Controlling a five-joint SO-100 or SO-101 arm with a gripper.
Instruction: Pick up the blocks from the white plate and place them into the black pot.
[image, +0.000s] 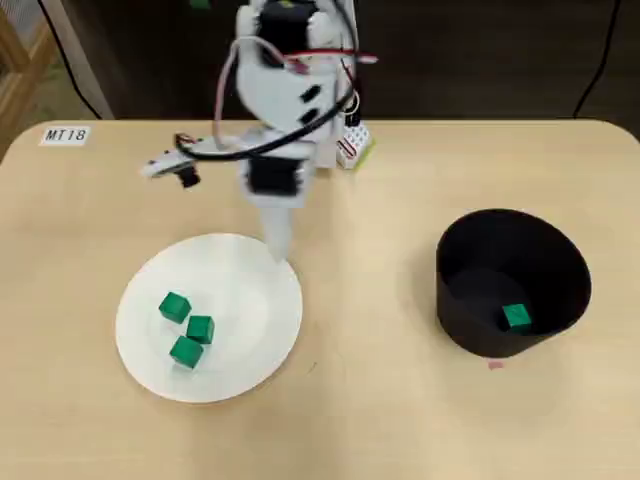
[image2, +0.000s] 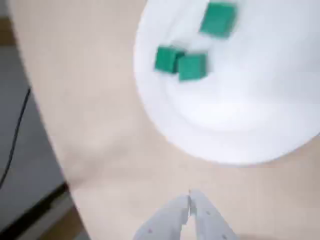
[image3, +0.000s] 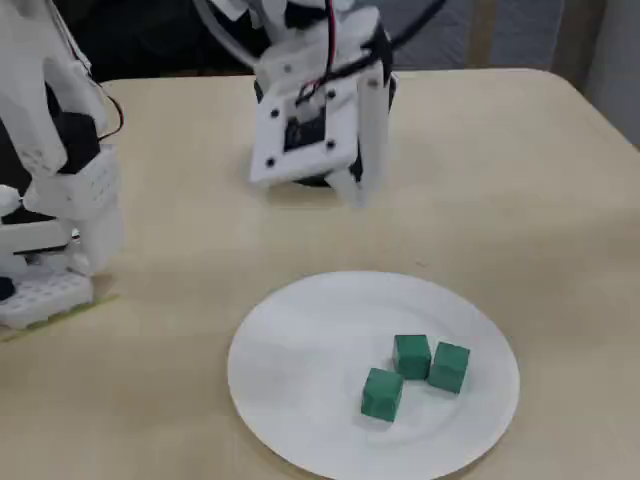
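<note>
Three green blocks (image: 174, 306) (image: 200, 328) (image: 186, 351) lie close together on the left half of the white plate (image: 250, 290) in the overhead view. A further block (image: 516, 317) sits inside the black pot (image: 470, 250) at the right. My gripper (image: 278, 248) hangs at the plate's far rim. In the wrist view its fingers (image2: 205, 215) meet at the tips with nothing between them, just outside the plate (image2: 250, 100), and the blocks (image2: 218, 19) (image2: 167, 59) (image2: 192, 66) appear blurred. In the fixed view the blocks (image3: 411, 356) (image3: 450, 366) (image3: 382, 393) lie on the plate (image3: 300, 360), and the arm mostly hides the pot.
The arm's base (image: 300, 120) stands at the table's far edge in the overhead view. A white label (image: 66, 135) is stuck at the far left corner. The arm's white base stands at the left in the fixed view.
</note>
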